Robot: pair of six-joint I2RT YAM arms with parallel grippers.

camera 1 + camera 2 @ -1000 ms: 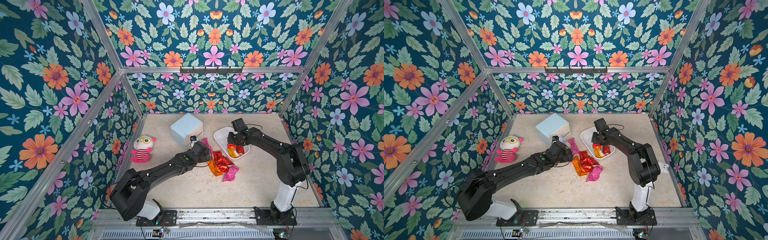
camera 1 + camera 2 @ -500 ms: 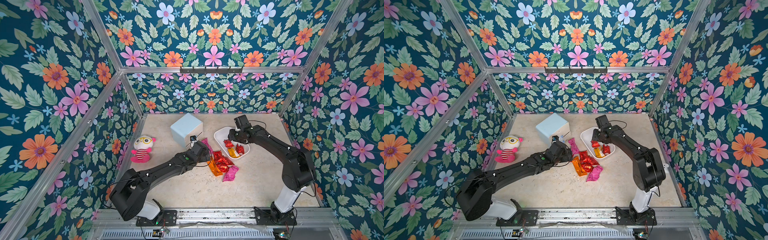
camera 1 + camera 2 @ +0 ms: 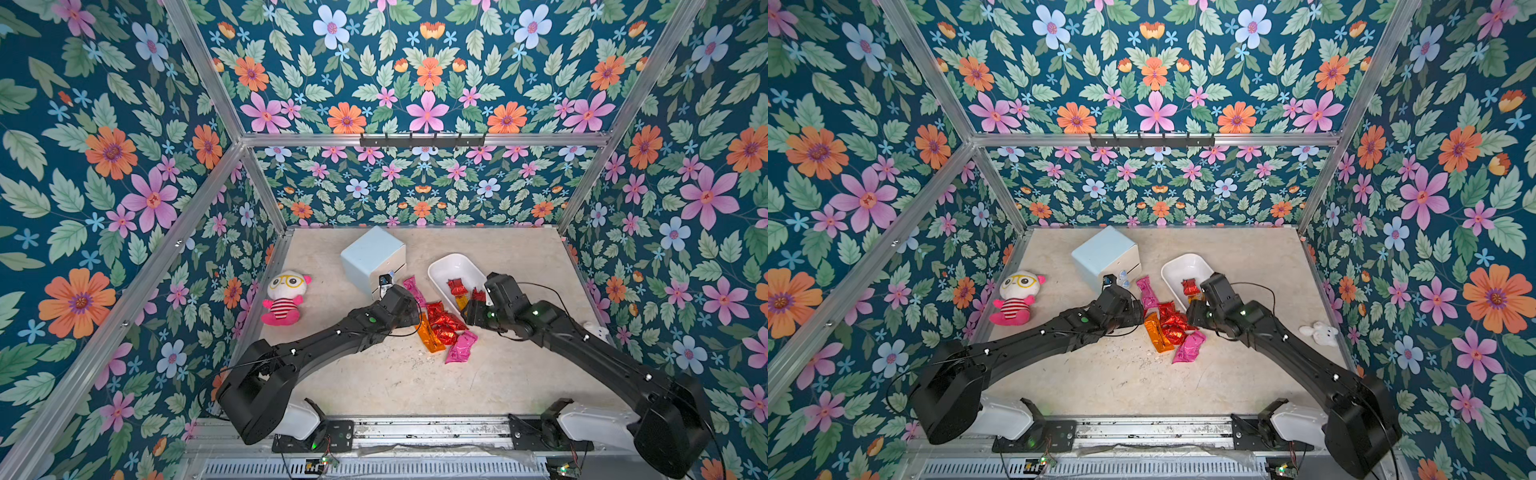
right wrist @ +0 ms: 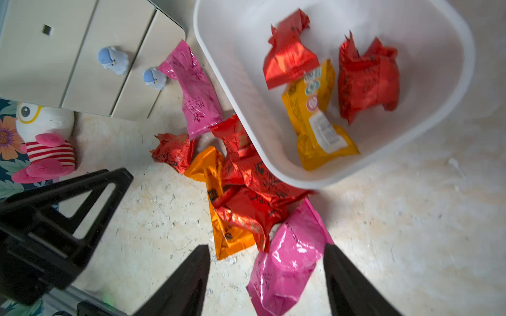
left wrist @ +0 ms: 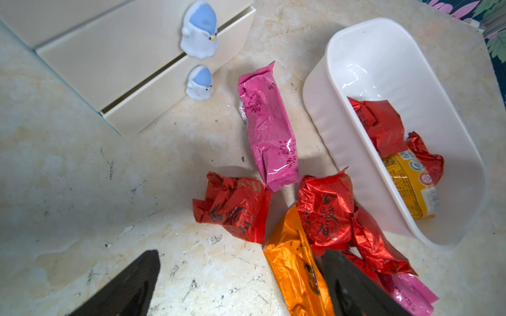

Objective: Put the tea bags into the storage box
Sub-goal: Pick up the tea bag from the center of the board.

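A: Where are the tea bags [image 3: 442, 324]?

B: Mostly heaped on the table [image 3: 374, 382], just beside the near end of the storage box [image 3: 440, 266]. Three already inside: two red, one yellow [image 4: 315, 117].

A: And the grippers?

B: Left gripper [image 5: 241, 253] spread wide and empty, at the heap's left edge, close to a crumpled red bag [image 5: 232, 208]. Right gripper [image 4: 265, 247] also spread, holding nothing, over the heap's near end.

A: Likely next pick?

B: Probably the pink bag [image 4: 287, 260], lying flat at the near tip of the heap. Seen from the right wrist, directly under the gap between the two fingers. Long axis running away from the gripper toward the box, so a squeeze would cross the narrow width. Right arm clearly nearer, with the box just beyond.
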